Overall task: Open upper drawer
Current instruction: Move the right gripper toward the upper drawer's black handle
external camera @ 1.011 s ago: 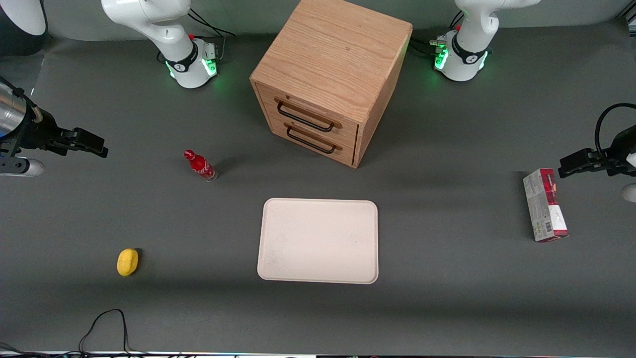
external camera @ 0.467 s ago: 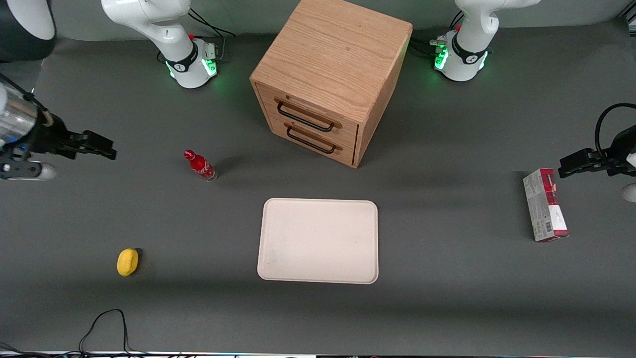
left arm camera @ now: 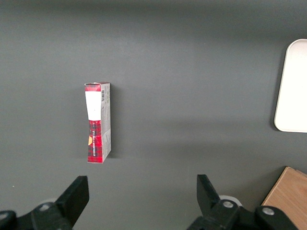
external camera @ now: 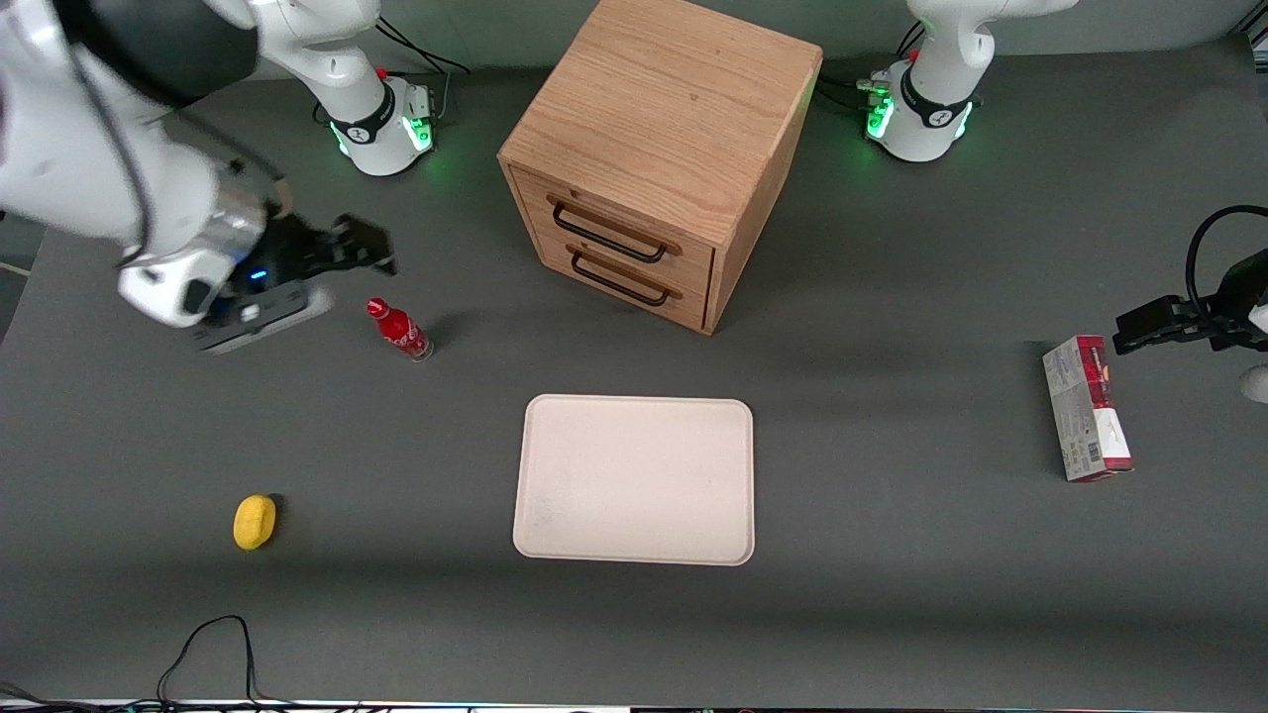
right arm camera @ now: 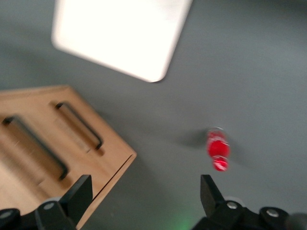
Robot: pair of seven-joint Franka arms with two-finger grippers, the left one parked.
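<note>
Clearly, gripper point(external camera: 362, 246) far from upper drawer point(external camera: 606, 232).

A robotics lab bench, not a home: a desk point(external camera: 892, 614) covered in plain dark grey matting, with two white arm bases point(external camera: 381, 124) bolted at its edge, green status lights glowing on them and cables point(external camera: 213, 644) trailing loose. The things laid out are test props set well apart: a wooden cabinet point(external camera: 659, 119), a pale tray point(external camera: 634, 480), a red bottle point(external camera: 398, 329), a yellow lemon-like object point(external camera: 254, 521) and a carton point(external camera: 1087, 408)
</note>
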